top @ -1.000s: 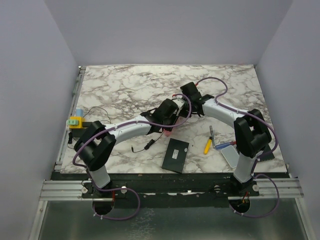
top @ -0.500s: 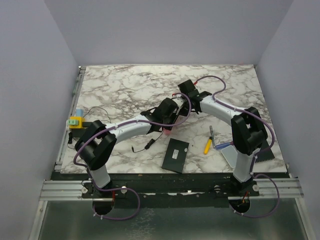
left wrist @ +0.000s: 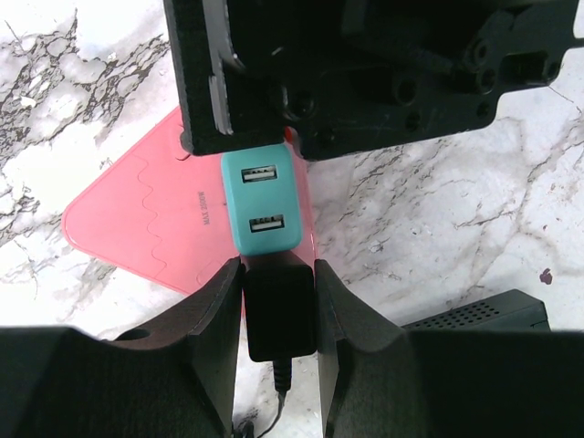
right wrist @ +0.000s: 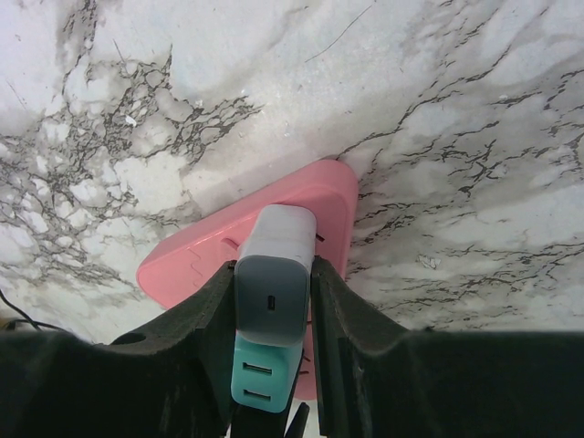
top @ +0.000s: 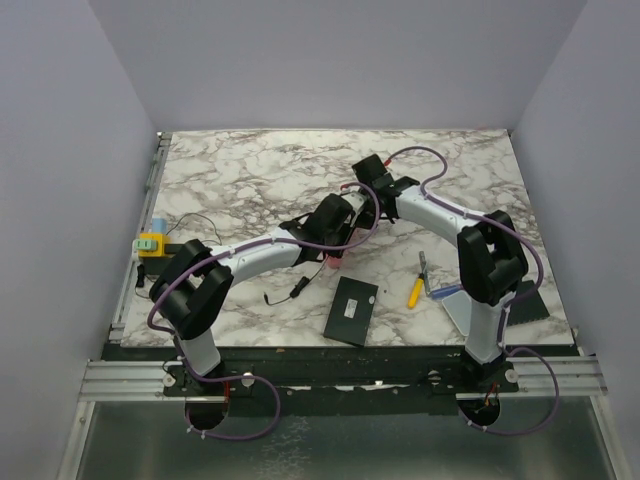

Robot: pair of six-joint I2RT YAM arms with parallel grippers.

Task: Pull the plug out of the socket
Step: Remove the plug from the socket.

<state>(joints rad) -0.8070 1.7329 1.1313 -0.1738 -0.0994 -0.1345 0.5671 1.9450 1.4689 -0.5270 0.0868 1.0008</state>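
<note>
Grip | left gripper [left wrist: 278, 301] clamped on black plug [left wrist: 280, 321] | right gripper [right wrist: 274, 306] clamped on teal socket [right wrist: 274, 265] | Axis | plug and socket collinear between facing claws; I'd pull straight apart.

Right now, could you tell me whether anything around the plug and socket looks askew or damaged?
Nothing stands out: the left claw grips the black plug, the right claw grips the teal-and-white socket block, both in line over the pink mat, with no visible damage.
</note>
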